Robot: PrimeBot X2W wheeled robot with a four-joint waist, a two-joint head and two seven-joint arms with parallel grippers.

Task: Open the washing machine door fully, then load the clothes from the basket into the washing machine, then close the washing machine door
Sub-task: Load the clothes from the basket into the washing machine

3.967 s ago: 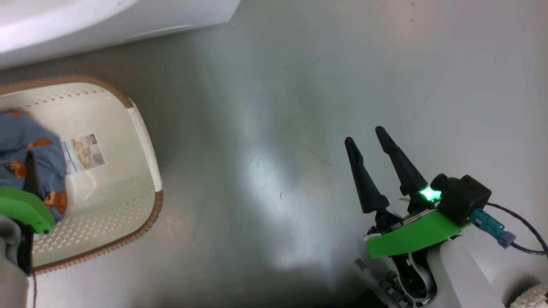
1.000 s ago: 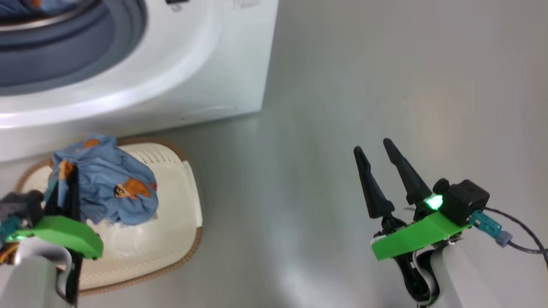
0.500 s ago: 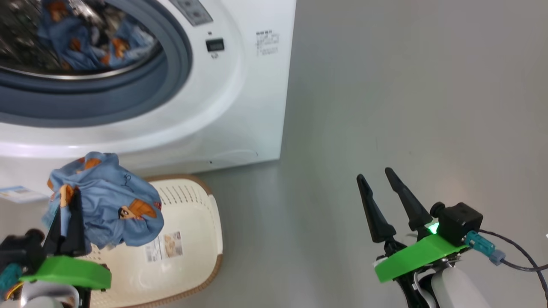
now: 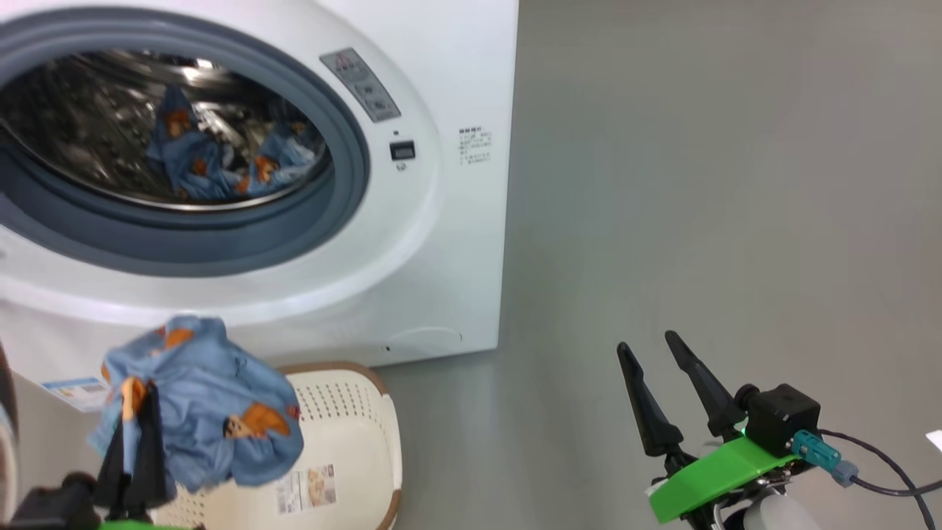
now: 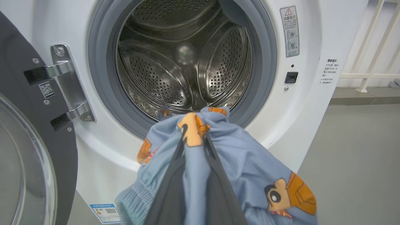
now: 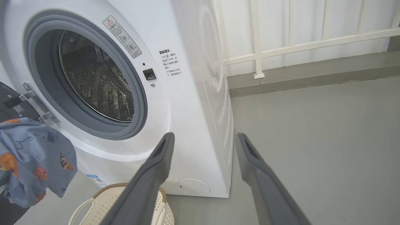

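See, the left end effector [image 5: 194, 140] pinches a bunched fold of the blue printed garment [image 4: 206, 412]: light, floppy, trailing hems may snag; the right end effector [image 4: 647, 342] gapes empty.

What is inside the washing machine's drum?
Crumpled blue clothes with orange figures lie on the steel drum floor. Whatever lies beneath them, and the drum's nearest floor behind the grey ring, is hidden.

Warning-triangle label [image 5: 289, 31] on washing machine [image 5: 309, 125], QR sticker [image 5: 46, 90] on door [image 5: 15, 56] (print illegible)
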